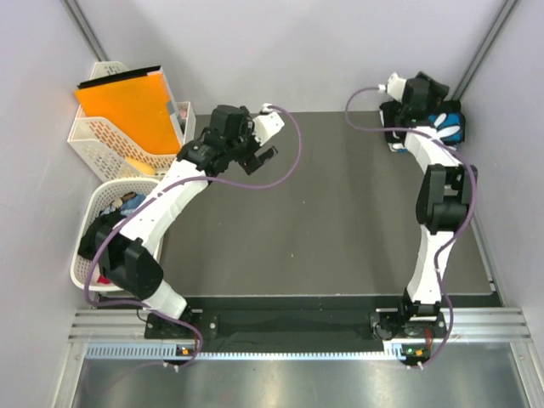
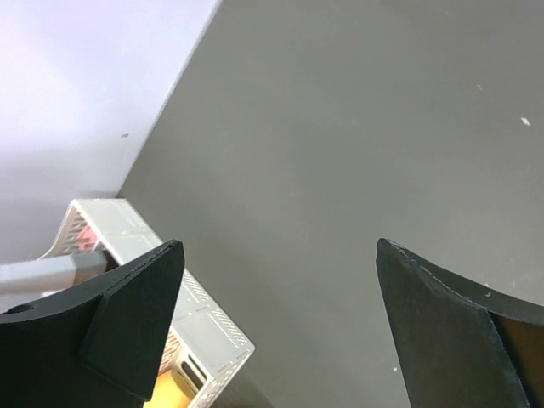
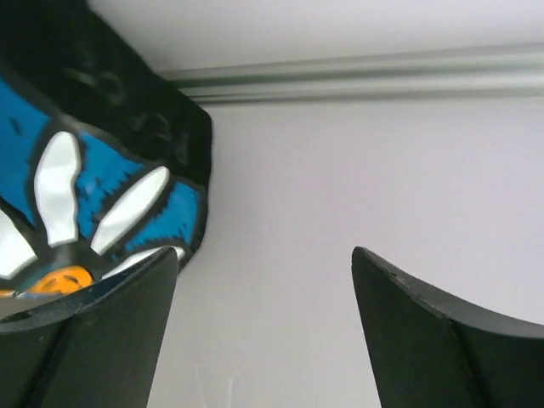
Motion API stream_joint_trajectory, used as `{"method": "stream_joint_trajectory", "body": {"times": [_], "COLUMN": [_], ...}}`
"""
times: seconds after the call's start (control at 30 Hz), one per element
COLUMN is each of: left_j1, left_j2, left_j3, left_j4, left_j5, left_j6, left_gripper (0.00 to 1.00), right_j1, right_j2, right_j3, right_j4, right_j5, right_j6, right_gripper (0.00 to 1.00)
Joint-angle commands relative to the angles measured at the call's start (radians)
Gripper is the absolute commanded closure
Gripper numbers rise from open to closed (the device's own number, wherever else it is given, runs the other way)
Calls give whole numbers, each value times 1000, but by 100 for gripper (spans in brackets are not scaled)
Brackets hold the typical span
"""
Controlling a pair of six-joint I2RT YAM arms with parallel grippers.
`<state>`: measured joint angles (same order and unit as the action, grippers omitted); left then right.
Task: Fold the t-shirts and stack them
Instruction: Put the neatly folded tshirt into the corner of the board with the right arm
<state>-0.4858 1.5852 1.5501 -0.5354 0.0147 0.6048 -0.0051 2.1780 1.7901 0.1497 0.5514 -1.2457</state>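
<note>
Left gripper (image 2: 279,246) hangs over the surface (image 2: 357,127), jaws spread wide, nothing between them but bare dark grey top. Its two black fingers (image 2: 136,323) frame the bottom corners of the shot. Behind the left one sits a white lattice basket (image 2: 127,225), partly hidden, with a sliver of orange (image 2: 170,395) showing at its lower edge. A stiff grey edge (image 2: 51,272) crosses in from the left. A pale wall (image 2: 76,76) fills the upper left, meeting the surface along a slanting line. A few tiny white specks (image 2: 524,121) dot the surface on the right.

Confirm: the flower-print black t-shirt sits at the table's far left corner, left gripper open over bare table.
Wrong corner: the top view shows the flower-print black t-shirt at the far right corner. The left gripper is open over bare table.
</note>
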Motion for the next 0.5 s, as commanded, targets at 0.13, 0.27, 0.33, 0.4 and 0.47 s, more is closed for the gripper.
{"method": "stream_joint_trajectory", "body": {"times": [0.13, 0.27, 0.33, 0.4, 0.47], "left_j1": [13, 15, 16, 15, 15], "left_j2": [-152, -367, -425, -494, -546], "left_j3": [-19, -197, -297, -355, -380], "left_j4": [94, 144, 213, 235, 238], "left_j5": [-59, -113, -169, -215, -265], "left_j6": [-164, -237, -212, -205, -188], "left_gripper": [1, 1, 1, 1, 1], "right_j1": [43, 76, 77, 77, 76], "right_j2": [-420, -671, -731, -764, -803], "right_j3": [127, 13, -26, -40, -44], "right_j4": [-724, -933, -970, -998, -1038], "right_j5": [-463, -639, -654, -663, -660], "right_j6": [584, 799, 815, 816, 828], "right_gripper": [4, 0, 0, 0, 0]}}
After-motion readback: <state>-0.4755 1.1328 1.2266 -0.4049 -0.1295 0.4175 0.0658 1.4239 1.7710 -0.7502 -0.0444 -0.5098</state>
